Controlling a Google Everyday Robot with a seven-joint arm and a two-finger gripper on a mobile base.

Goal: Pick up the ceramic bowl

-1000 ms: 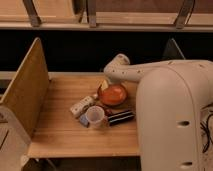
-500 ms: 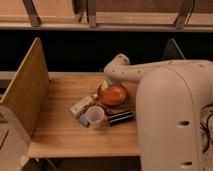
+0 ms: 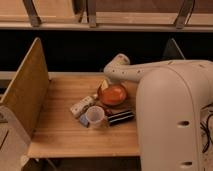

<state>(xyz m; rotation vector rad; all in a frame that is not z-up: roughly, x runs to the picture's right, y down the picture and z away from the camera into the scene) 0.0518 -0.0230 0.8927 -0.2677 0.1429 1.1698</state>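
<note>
Round glossy orange-red ceramic bowl (image 3: 113,94) sits mouth-up on the wooden tabletop (image 3: 60,131), no long axis; gripper (image 3: 104,85) probably at its 10 o'clock, open or closed I can't tell.

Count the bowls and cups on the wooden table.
2. The ceramic bowl sits mid-table, with the gripper at its rear-left rim. The pale cup stands just in front of the bowl. The robot arm may hide others.

Surface (image 3: 60,137): pale wooden top, carrying everything below.
Cup (image 3: 95,116): small, pale, upright, near the middle.
White box (image 3: 81,106): lying slantwise, just left of the cup.
Dark flat pack (image 3: 120,117): lying just right of the cup.
Side panel (image 3: 25,92): wooden board standing along the left edge.
</note>
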